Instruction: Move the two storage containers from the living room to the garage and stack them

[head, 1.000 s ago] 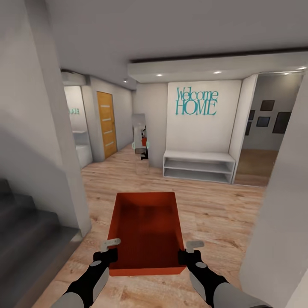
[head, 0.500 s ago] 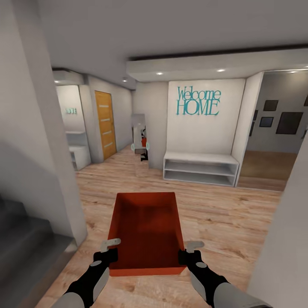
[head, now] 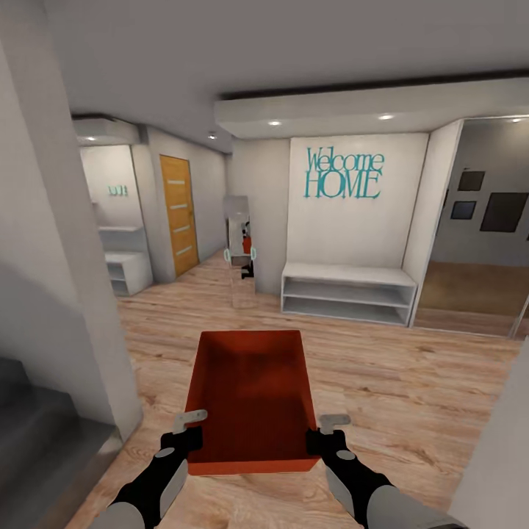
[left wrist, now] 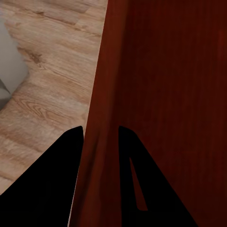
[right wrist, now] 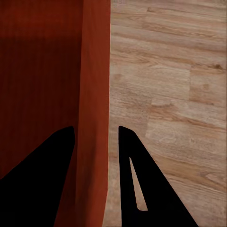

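An orange-red open-topped storage container hangs in front of me above the light wood plank floor, empty inside. My left gripper is shut on its left wall near the close corner, and my right gripper is shut on its right wall. In the left wrist view the red wall runs between the two dark fingers of my left gripper. The right wrist view shows the other wall pinched the same way by my right gripper, with planks beyond.
A grey pillar and dark stairs stand close on the left, another wall edge close on the right. Ahead are a white low shelf bench under a "Welcome HOME" sign, a mirror, and a wooden door.
The whole view has shifted: the left pillar, stairs and right wall have slid outward and the hallway has widened, so I have rolled forward. The container and both grippers hold the same pose.
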Available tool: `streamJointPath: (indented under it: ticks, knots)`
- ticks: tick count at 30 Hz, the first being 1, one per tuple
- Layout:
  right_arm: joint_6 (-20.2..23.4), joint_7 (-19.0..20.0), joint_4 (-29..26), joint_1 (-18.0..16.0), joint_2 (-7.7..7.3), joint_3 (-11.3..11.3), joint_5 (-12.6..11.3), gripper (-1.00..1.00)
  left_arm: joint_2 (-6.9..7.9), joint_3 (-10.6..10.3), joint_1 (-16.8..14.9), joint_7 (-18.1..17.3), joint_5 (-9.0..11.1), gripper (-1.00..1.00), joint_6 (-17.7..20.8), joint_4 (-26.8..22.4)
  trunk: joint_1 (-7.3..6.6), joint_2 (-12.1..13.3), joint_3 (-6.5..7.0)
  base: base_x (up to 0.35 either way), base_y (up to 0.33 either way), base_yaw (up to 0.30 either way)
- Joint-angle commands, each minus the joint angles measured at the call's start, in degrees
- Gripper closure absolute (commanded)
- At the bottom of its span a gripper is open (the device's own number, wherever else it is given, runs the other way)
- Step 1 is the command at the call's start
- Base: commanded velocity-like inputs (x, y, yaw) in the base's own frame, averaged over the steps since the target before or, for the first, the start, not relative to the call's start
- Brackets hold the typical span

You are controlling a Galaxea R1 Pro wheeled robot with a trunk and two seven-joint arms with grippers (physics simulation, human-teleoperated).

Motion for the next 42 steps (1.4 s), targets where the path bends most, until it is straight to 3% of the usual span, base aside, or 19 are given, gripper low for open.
streamJointPath:
  ticks: [1,42]
  knots:
    - [-0.2,-0.5,0.2,0.0,-0.50,-0.5,-0.5,1.00,1.30,0.9,0.0,0.3,-0.4,1.00,0.1,-0.3,0.05,0.0,-0.02,0.321,0.000,0.000]
    - [-0.1,-0.5,0.2,0.0,-0.50,-0.5,-0.5,1.00,1.30,0.9,-0.1,0.3,-0.4,1.00,0.1,-0.3,0.05,0.0,-0.02,0.321,0.000,0.000]
